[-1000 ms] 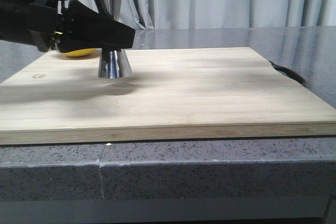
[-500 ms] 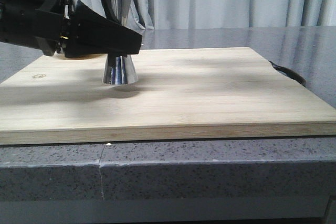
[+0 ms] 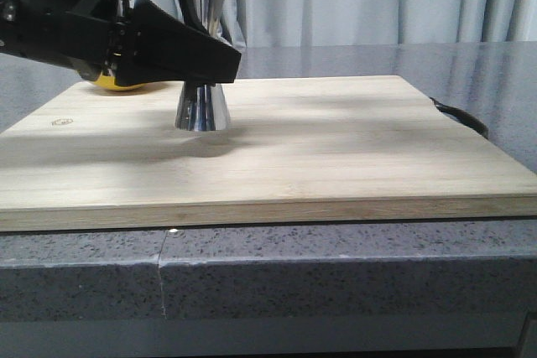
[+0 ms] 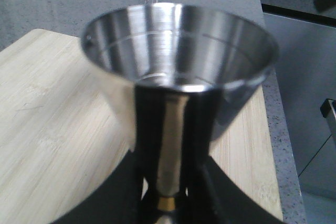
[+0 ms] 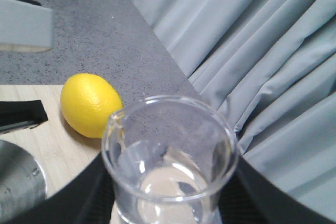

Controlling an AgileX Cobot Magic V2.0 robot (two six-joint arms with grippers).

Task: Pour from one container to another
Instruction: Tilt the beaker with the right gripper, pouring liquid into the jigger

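- Sliding right since a second ago, the left gripper (image 3: 220,69) has carried the jigger (image 3: 202,108) along the wooden board (image 3: 336,148), and the lemon (image 3: 117,82) peeks out behind the arm again.
- From the front, the jigger's foot sits on or just over the board, I cannot tell which.
- At the left wrist, the black fingers (image 4: 197,135) squeeze the jigger (image 4: 178,66) at its thin gold middle. Its cup looks empty. I think steel is hard and slippery, so the thin middle is the best place to grab.
- At the right wrist, the right gripper (image 5: 170,203) hugs the beaker (image 5: 170,156), held tipped toward the jigger above the board. Glass breaks easily, so I would hold it gently.
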